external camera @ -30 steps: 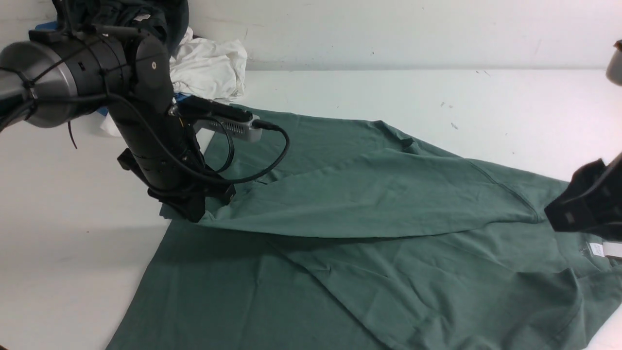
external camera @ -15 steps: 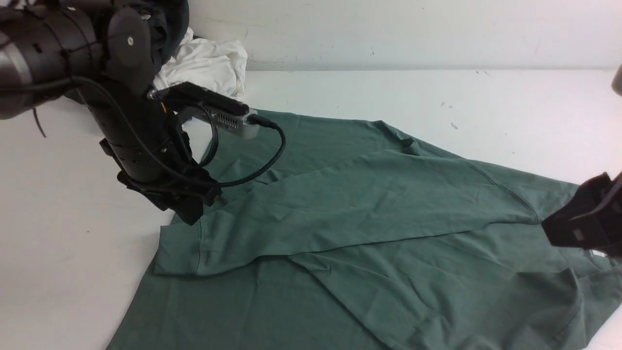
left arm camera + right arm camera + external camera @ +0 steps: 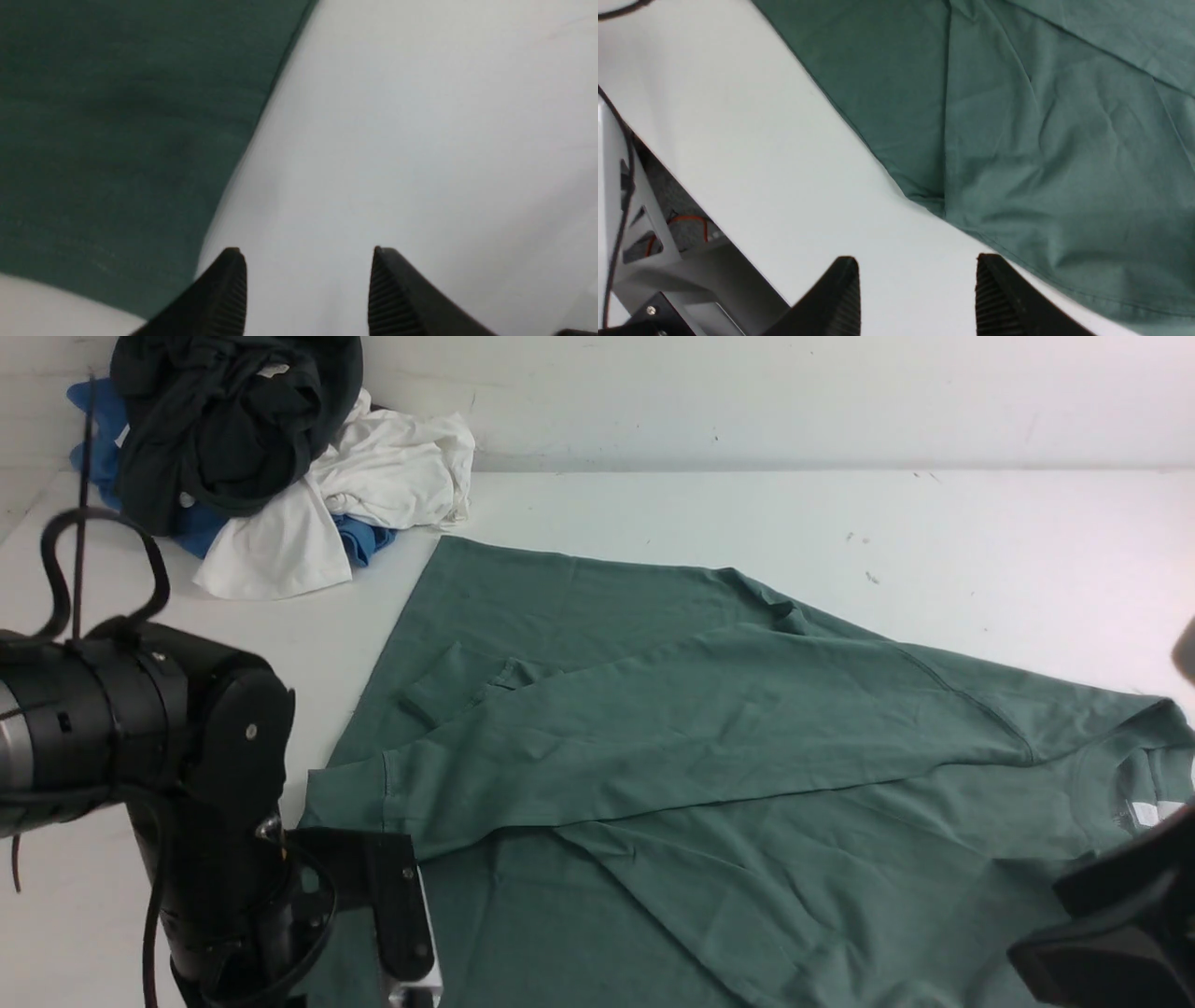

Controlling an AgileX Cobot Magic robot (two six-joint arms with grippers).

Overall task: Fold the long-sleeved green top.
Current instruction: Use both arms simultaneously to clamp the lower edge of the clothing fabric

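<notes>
- Left claw [image 3: 306, 252], caught by its own wrist camera: my two ribbed fingers [image 3: 224, 289] stand well apart with nothing between them. They hang over bare white table [image 3: 420, 140], just beside an edge of the green long-sleeved top [image 3: 117, 140].
- Right claw [image 3: 916, 259], seen from my other wrist: its jaws are likewise parted and empty. It is poised above a bare strip of table close to the top's edge, and a grey metal frame [image 3: 658, 261] shows beyond the table's rim.
- From the front, the top lies spread flat across the middle and right of the table. Its neck [image 3: 1134, 770] is toward my right side, with a small white label [image 3: 1141, 812] showing inside it.
- One sleeve [image 3: 672, 737] is laid across the body of the garment. It runs from the shoulder on my right toward my left, and its cuff [image 3: 345, 798] rests at the garment's left-hand edge.
- My left arm [image 3: 187, 784] fills the near left corner of the front view, standing in front of the top's near left part. My right arm [image 3: 1111, 933] is a dark shape at the near right corner, below the neck.
- At the far left corner sits a heap of other clothes: a dark garment [image 3: 224, 420] on top of a white garment [image 3: 392, 467] and a blue garment [image 3: 359, 537]. The heap lies near the green top's far corner but does not touch it.
</notes>
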